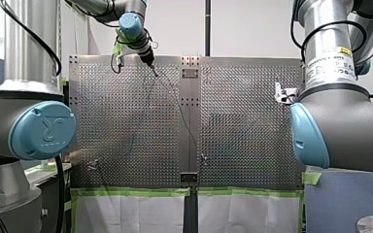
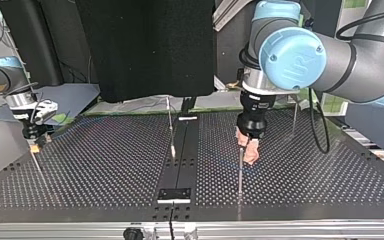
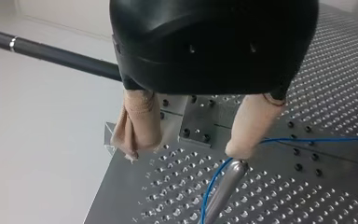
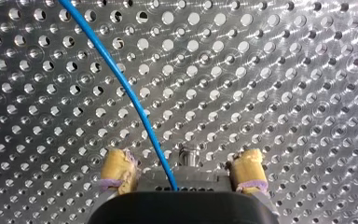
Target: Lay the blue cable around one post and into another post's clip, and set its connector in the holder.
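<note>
Blue cable (image 4: 130,93) runs between our right jaws' yellow pads (image 4: 116,170) and away across the perforated desk (image 4: 284,70). We read those jaws as spread, with both pads clear of the cable. Our left jaws sit at the desk's far edge in the front view, beige pads (image 3: 137,123) also spread. The cable passes behind one pad's tip, then drops just beside a metal post (image 3: 226,186).

Two arms are reaching over the one counter (image 2: 105,165): the left arm (image 2: 292,55) and the right arm (image 2: 2,75). Each is carrying one pincer, the left pincer (image 3: 185,151) and the right pincer (image 4: 182,161). One blue cable (image 4: 126,88) is lying there. At least three thin posts are standing: the near post (image 2: 240,172), the middle post (image 2: 170,125) and the far post (image 2: 294,117).
</note>
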Action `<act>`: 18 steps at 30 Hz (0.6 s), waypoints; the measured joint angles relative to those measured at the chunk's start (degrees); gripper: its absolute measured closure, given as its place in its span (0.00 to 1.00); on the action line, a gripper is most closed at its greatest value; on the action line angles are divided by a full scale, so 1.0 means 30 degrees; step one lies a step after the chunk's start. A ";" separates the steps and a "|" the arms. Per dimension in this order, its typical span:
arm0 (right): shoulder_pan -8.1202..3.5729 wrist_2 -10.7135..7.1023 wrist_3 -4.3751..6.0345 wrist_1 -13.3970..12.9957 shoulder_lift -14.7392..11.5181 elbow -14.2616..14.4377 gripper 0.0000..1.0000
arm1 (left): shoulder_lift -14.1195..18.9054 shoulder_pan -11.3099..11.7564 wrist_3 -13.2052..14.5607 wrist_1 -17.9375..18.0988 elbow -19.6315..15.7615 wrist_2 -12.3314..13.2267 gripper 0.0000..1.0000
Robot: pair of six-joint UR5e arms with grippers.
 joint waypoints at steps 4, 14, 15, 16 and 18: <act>0.0004 0.0032 -0.0001 0.0022 0.0000 -0.0022 0.00 | 0.0001 -0.0006 0.0604 0.0000 -0.0007 0.0000 0.00; 0.0025 0.0057 -0.0001 0.0102 0.0007 -0.0117 0.00 | -0.0014 -0.0078 0.2275 -0.0019 -0.0011 0.0000 0.00; 0.0032 0.0057 -0.0001 0.0105 0.0008 -0.0118 0.00 | -0.0018 -0.0090 0.2436 -0.0022 -0.0012 0.0000 0.00; 0.0032 0.0057 -0.0001 0.0107 0.0007 -0.0126 0.00 | -0.0018 -0.0104 0.2666 -0.0024 -0.0012 0.0000 0.00; 0.0041 0.0058 -0.0001 0.0108 0.0008 -0.0128 0.00 | -0.0023 -0.0116 0.3044 -0.0020 -0.0012 0.0001 0.00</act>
